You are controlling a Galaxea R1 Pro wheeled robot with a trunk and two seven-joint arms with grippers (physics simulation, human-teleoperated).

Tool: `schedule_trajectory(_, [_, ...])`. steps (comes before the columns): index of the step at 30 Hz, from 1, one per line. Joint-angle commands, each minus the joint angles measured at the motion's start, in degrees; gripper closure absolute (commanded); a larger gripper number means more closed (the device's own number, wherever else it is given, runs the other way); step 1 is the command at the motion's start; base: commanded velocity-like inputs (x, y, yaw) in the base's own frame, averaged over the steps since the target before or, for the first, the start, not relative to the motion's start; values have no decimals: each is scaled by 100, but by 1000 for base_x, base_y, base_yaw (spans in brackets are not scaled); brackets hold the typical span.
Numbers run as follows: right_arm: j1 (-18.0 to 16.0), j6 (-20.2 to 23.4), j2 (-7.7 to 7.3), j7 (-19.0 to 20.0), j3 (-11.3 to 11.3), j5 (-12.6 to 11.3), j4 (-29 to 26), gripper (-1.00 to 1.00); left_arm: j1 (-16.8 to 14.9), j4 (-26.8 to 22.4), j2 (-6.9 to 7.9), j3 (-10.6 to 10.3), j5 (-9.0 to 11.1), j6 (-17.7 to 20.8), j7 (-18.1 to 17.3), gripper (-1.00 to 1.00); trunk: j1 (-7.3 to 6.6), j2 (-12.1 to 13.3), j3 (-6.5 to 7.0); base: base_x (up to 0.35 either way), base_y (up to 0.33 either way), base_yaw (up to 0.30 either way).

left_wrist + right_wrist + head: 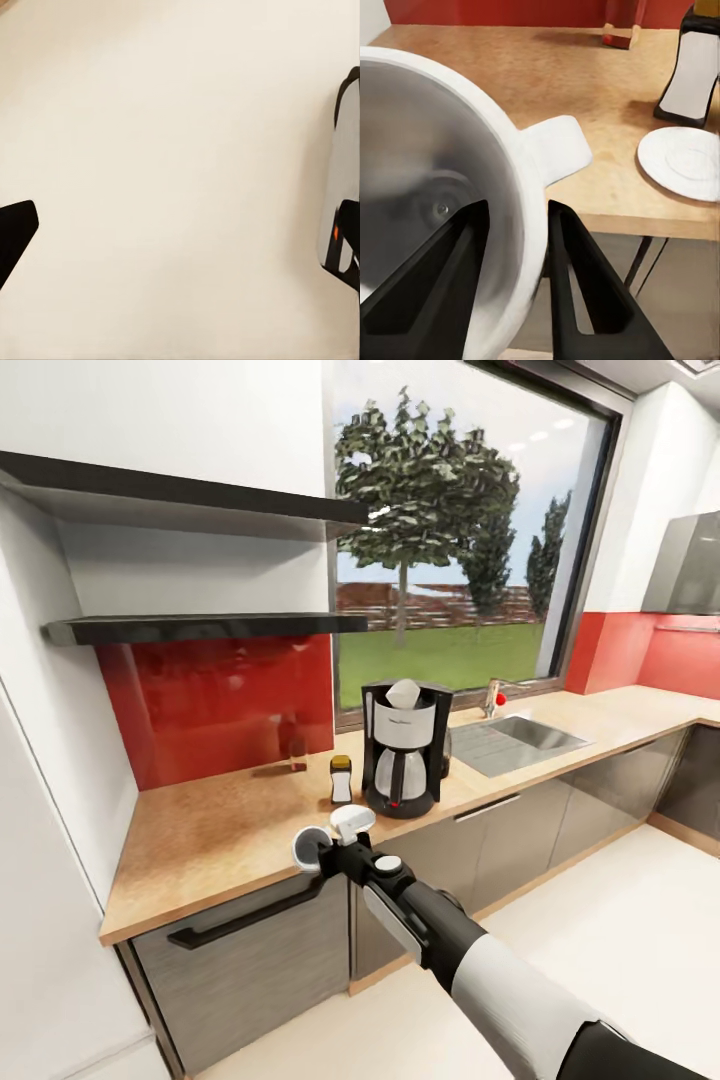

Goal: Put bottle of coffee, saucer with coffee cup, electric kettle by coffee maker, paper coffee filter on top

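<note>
The right gripper hangs at the near edge of the table, its two black fingers pinched on the wall of the white coffee cup, one finger inside and one outside beside the handle. The saucer lies flat on the table just right of the cup, near the front edge. Behind it stands the bottle of coffee with its yellow cap, just left of the coffee maker, which carries the paper coffee filter on top. The left wrist view shows pale floor; I cannot tell how the left gripper stands
</note>
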Motion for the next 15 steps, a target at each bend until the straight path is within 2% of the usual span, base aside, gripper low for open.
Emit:
schedule_trajectory(1, [-4, 194, 0, -41, -191, -45, -86, 100, -7, 19, 0, -4, 3, 79, 20, -100, 2, -5, -2, 0, 0, -13])
schedule_trajectory(3, [-4, 605, 0, -57, -962, -41, -277, 100, -3, 17, -3, -7, -2, 167, 41, -100, 2, -5, -2, 0, 0, -5])
schedule_trajectory(4, [-4, 694, 0, -58, -1151, -40, -312, 100, -4, 16, -2, -7, -3, 177, 43, -100, 2, -5, -2, 0, 0, -3])
schedule_trajectory(5, [-4, 944, 0, -63, -1723, -38, -410, 100, -5, 16, -1, -7, -5, 194, 47, -100, 2, -5, -2, 0, 0, -2])
schedule_trajectory(6, [-4, 1263, 0, -111, -2502, -30, -566, 100, -4, 15, -1, -8, -6, 205, 51, -100, 2, -5, -2, 0, 0, 0])
schedule_trajectory(7, [-4, 1336, 0, -209, -2718, -29, -617, 100, -5, 15, -4, -8, -6, 209, 51, -100, 2, -5, -2, 0, 0, 0])
schedule_trajectory(9, [-4, 1412, 0, -639, -2997, -36, -674, 100, -5, 15, -9, -10, -6, 212, 52, -100, 2, -5, -2, 0, 0, 0])
schedule_trajectory(10, [-4, 1434, 0, -1206, -3101, -76, -750, 100, -4, 15, -13, -10, -6, 214, 52, -100, 2, -5, -2, 0, 0, 0])
schedule_trajectory(11, [-4, 1441, 0, -1536, -3139, -137, -819, 100, -5, 15, -14, -9, -6, 214, 52, -100, 2, -5, -2, 0, 0, 0])
schedule_trajectory(12, [-2, 1452, 0, -1907, -3170, -283, -907, 100, -5, 15, -15, -9, -6, 215, 52, -100, 2, -5, -2, 0, 0, 0])
schedule_trajectory(13, [-3, 1456, 0, -2089, -3179, -428, -944, 100, -5, 15, -16, -8, -6, 218, 52, -100, 2, -5, -2, 0, 0, 0])
schedule_trajectory(14, [-3, 1459, 0, -2270, -3187, -716, -974, 100, -5, 15, -16, -8, -6, 221, 52, -100, 2, -5, -2, 0, 0, 0])
schedule_trajectory(15, [-4, 1460, 0, -2310, -3188, -831, -980, 100, -5, 15, -18, -8, -6, 221, 52, -100, 2, -5, -2, 0, 0, 0])
